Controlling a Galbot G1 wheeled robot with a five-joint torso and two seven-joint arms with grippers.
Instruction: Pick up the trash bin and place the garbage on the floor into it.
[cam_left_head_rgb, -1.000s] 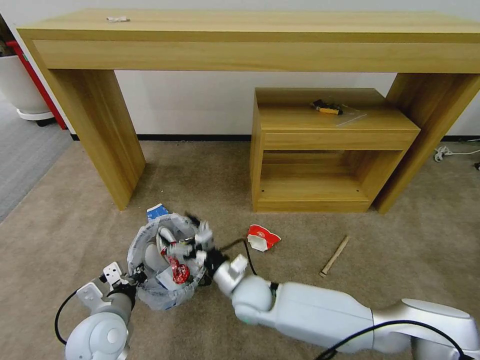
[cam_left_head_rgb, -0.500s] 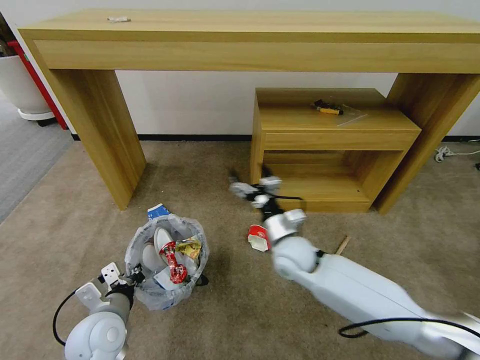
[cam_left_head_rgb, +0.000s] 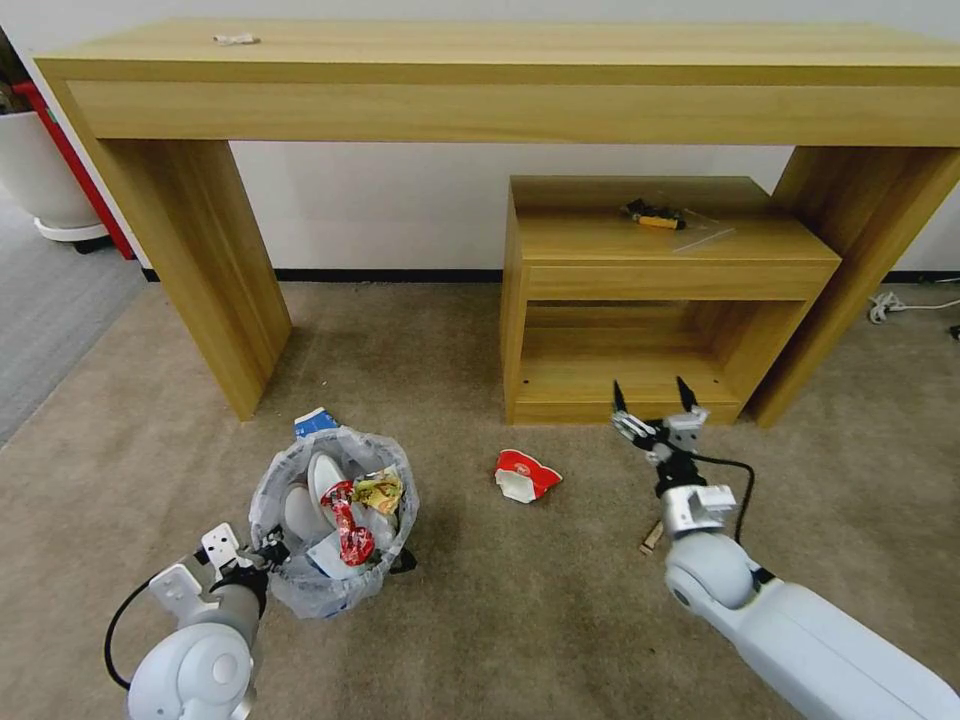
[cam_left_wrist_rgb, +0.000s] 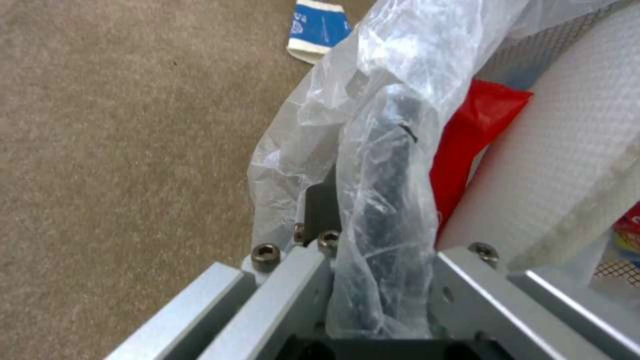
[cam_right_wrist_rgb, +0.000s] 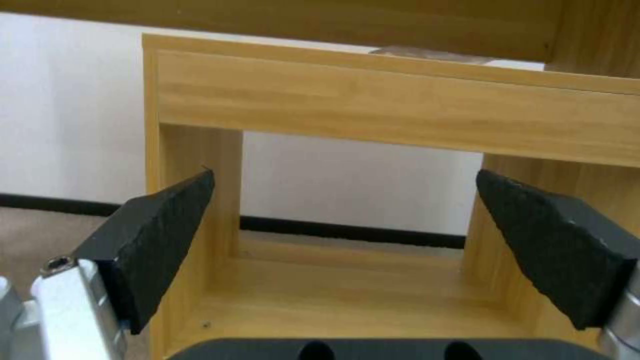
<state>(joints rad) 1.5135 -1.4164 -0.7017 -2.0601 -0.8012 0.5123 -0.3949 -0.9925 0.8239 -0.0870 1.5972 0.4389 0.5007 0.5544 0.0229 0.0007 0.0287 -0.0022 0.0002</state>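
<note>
Head view. Small round black trash bin lined with a crinkled translucent plastic bag (cam_left_head_rgb: 335, 525) stood upright on the beige short-pile carpet floor (cam_left_head_rgb: 450, 630), mouth facing up, at 7 o'clock in the picture. Inside it: a white slipper (cam_left_head_rgb: 325, 478) set on end, a red wrapper (cam_left_head_rgb: 350, 530) and a yellow wrapper (cam_left_head_rgb: 378, 492). Left gripper (cam_left_head_rgb: 268, 553) was clamped on the bin's near rim at the bin's 8 o'clock. Blue-and-white carton (cam_left_head_rgb: 314, 421) lay on the carpet just beyond the bin, at its 12 o'clock; lettering unreadable. Red-and-white paper cup (cam_left_head_rgb: 525, 474), crushed, lay on its side near centre, well apart from the bin. Wooden stick (cam_left_head_rgb: 652, 537) lay partly hidden behind the right arm. Right gripper (cam_left_head_rgb: 652, 400) hung released, fingers spread, before the low wooden shelf unit (cam_left_head_rgb: 660, 290).

Left wrist view. Fingers pinched bag and rim; carton print illegible.

Right wrist view. Black pads (cam_right_wrist_rgb: 163, 235) stood wide apart, facing the shelf opening.
</note>
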